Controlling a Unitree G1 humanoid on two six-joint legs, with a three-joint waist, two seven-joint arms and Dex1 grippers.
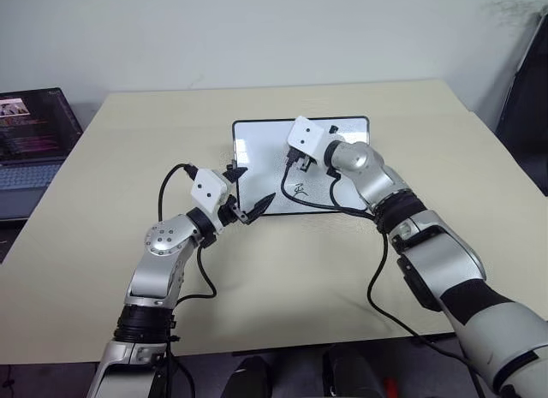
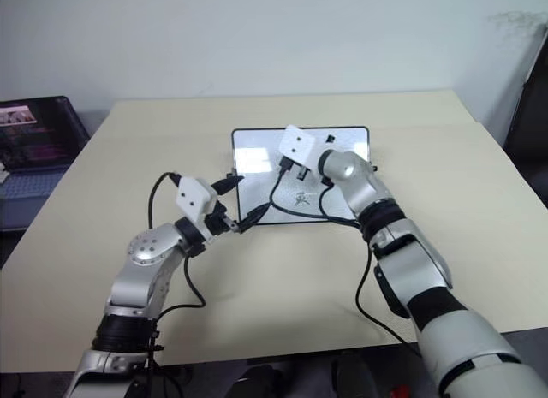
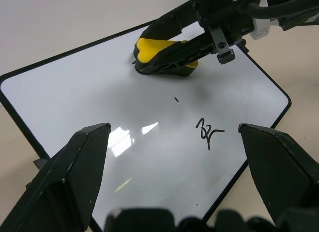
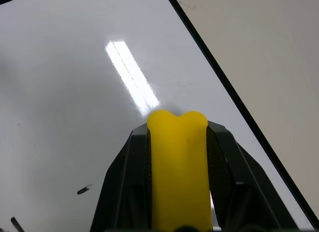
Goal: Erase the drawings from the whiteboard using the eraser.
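The right pincer [image 4: 178,202] grips the eraser [image 3: 162,51] on the whiteboard [image 3: 99,92]; the left pincer [image 3: 184,157] gapes empty beside it. Swiping too high risks missing the scribble [image 3: 208,133]

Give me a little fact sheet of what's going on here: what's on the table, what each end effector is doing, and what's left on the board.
surface: beige table
board: whiteboard propped up on the table
right end effector: shut on the yellow eraser, pressed to the board
left end effector: open, empty, at the board's near edge
marks left: one scribbled character and a tiny dark fleck
beside the table: open laptop, on the robot's left
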